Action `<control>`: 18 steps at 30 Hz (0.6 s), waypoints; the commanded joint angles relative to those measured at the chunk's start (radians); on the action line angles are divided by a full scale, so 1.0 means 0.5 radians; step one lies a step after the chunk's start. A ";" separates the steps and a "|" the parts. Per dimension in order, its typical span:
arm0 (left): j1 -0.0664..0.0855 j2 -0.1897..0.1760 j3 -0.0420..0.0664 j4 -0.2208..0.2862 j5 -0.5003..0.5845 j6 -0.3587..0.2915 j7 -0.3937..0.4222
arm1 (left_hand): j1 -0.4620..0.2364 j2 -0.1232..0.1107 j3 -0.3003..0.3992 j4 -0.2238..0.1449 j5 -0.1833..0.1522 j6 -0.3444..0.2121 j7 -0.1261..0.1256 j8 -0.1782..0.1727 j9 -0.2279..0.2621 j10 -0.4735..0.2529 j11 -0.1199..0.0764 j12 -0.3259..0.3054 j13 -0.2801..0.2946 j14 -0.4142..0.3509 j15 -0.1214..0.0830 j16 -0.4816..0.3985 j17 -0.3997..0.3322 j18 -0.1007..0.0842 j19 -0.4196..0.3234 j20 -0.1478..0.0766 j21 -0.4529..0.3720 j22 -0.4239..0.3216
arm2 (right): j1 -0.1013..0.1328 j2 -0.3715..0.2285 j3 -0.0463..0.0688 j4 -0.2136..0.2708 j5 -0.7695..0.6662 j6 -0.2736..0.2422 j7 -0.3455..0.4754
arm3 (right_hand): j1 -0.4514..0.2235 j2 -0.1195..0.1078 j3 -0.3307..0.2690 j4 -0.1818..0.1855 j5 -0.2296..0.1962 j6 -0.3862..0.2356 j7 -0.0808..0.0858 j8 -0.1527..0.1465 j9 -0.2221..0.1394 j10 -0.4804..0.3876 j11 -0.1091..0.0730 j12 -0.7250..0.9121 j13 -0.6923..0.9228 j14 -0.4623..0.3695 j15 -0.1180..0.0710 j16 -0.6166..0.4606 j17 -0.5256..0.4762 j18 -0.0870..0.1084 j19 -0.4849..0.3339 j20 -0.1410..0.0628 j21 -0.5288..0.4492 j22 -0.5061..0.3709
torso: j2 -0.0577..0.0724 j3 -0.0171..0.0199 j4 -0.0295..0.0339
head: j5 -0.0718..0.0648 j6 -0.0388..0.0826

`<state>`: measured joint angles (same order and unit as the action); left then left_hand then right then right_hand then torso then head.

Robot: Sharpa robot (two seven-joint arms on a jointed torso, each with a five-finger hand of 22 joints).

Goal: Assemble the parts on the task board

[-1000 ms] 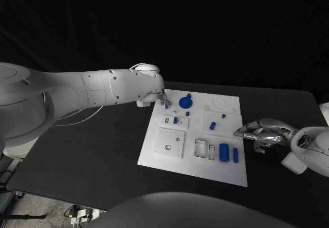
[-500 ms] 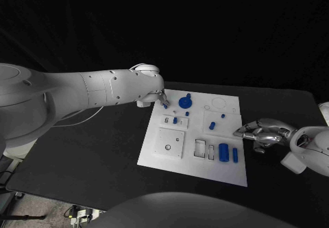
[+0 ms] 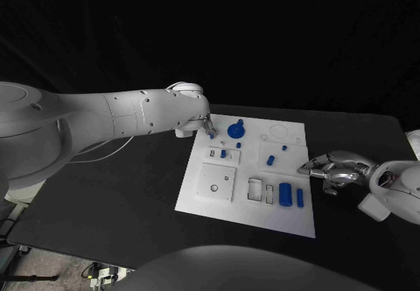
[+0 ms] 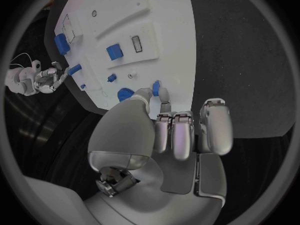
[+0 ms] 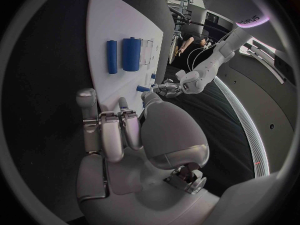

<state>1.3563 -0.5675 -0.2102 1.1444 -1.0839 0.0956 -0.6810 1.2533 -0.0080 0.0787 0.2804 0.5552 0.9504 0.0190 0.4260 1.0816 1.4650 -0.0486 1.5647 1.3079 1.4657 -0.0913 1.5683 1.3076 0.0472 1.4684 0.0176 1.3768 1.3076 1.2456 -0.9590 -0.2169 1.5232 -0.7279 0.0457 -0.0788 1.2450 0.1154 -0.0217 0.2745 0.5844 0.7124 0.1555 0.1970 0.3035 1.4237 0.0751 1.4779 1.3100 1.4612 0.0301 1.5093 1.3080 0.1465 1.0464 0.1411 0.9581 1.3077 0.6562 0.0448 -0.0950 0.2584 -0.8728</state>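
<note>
The white task board [image 3: 249,209] lies in the middle of the black table. My left hand [image 3: 203,126] hovers at its far left corner, fingers curled, and pinches a small blue peg [image 4: 156,88] between thumb and fingertip, just over the board beside a round blue gear [image 3: 236,129]. My right hand [image 3: 332,170] sits off the board's right edge, fingers curled in with nothing in them. Two blue cylinders [image 3: 286,193] lie side by side near that edge, also seen as cylinders [image 5: 131,54]. A short blue peg [image 3: 270,160] and a blue block [image 3: 224,154] sit mid-board.
A raised square plate [image 3: 217,182] and rectangular recesses [image 3: 255,189] occupy the board's near half. My left arm [image 3: 105,121] spans the table's left side above the surface. Bare black table [image 3: 105,200] surrounds the board.
My right hand has stayed still off the board's right edge. The left hand and the parts have stayed put.
</note>
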 commanded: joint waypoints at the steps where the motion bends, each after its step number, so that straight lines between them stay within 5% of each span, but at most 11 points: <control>1: -0.004 0.003 0.001 0.005 0.022 -0.034 0.026 | 0.039 0.000 0.026 0.000 0.035 -0.001 -0.015 0.015 0.003 0.212 -0.014 0.012 0.526 0.210 -0.017 0.005 0.526 -0.010 0.064 -0.007 -0.004 0.417 | -0.002 0.002 -0.001 -0.003 -0.015 0.033 0.001 | 0.001 -0.001 0.011 0.003 0.007 0.011 0.002 0.010 0.001 -0.011 -0.001 -0.013 0.325 0.004 -0.003 -0.013 0.357 -0.004 -0.017 0.000 -0.018 0.117 | -0.001 -0.0005 0.001 | -0.002 0.000; 12: -0.004 -0.073 0.016 0.152 -0.020 -0.120 -0.030 | 0.086 -0.019 0.061 0.001 0.086 0.012 -0.022 0.032 0.010 0.212 -0.021 0.012 0.526 0.210 -0.023 0.005 0.526 -0.010 0.064 -0.012 -0.006 0.415 | -0.002 -0.007 -0.001 -0.003 -0.015 0.027 -0.001 | 0.002 -0.001 0.012 0.001 0.008 0.011 0.002 0.010 0.001 -0.016 -0.001 -0.017 0.322 -0.001 -0.003 -0.016 0.353 -0.002 -0.025 0.000 -0.026 0.115 | -0.002 0.0002 0.004 | -0.006 0.000; 13: -0.002 -0.088 0.020 0.182 -0.029 -0.120 -0.039 | 0.095 -0.023 0.075 0.005 0.067 0.010 -0.023 0.034 0.011 0.212 -0.022 0.012 0.526 0.210 -0.024 0.005 0.526 -0.010 0.064 -0.014 -0.005 0.415 | -0.002 -0.009 -0.001 -0.002 -0.015 0.026 -0.002 | 0.003 -0.001 0.013 0.001 0.008 0.011 0.002 0.010 0.001 -0.019 -0.001 -0.018 0.320 -0.004 -0.002 -0.017 0.351 -0.001 -0.027 0.000 -0.030 0.114 | -0.004 0.0015 0.005 | -0.007 0.000; 16: 0.007 -0.141 0.026 0.282 -0.063 -0.113 -0.061 | 0.125 -0.032 0.182 0.018 -0.170 0.002 -0.025 0.033 0.006 0.212 -0.026 0.012 0.526 0.210 -0.029 0.005 0.526 -0.010 0.065 -0.020 -0.004 0.415 | -0.002 -0.015 -0.001 0.003 -0.015 0.024 -0.005 | 0.003 -0.001 0.013 0.001 0.008 0.011 0.002 0.010 0.001 -0.019 -0.001 -0.018 0.320 -0.004 -0.002 -0.017 0.351 -0.001 -0.027 0.000 -0.030 0.114 | -0.006 0.0053 0.005 | -0.005 0.000; 18: 0.014 -0.173 0.028 0.344 -0.083 -0.105 -0.074 | 0.119 -0.049 0.243 0.020 -0.227 0.004 -0.024 0.035 0.004 0.212 -0.025 0.012 0.526 0.210 -0.028 0.005 0.526 -0.010 0.065 -0.020 -0.005 0.415 | -0.002 -0.019 -0.001 0.006 -0.015 0.022 -0.007 | 0.003 -0.001 0.014 0.001 0.008 0.011 0.002 0.010 0.001 -0.022 -0.001 -0.020 0.318 -0.007 -0.002 -0.020 0.348 0.000 -0.030 0.001 -0.034 0.113 | -0.008 0.0069 0.006 | -0.005 0.000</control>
<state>1.3604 -0.6510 -0.1976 1.3012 -1.0958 0.0524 -0.6902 1.3104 -0.0288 0.1905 0.2906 0.4506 0.9519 0.0103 0.4395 1.0844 1.4650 -0.0558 1.5646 1.3079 1.4656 -0.0985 1.5683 1.3074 0.0471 1.4648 0.0139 1.3768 1.3075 1.2457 -0.9680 -0.2169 1.5235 -0.7278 0.0454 -0.0802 1.2450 0.1154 -0.0217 0.2745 0.5844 0.7125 0.1555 0.1970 0.3032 1.4196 0.0753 1.4737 1.3104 1.4612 0.0301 1.5054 1.3078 0.1466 1.0393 0.1412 0.9448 1.3075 0.6536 0.0467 -0.0926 0.2552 -0.8728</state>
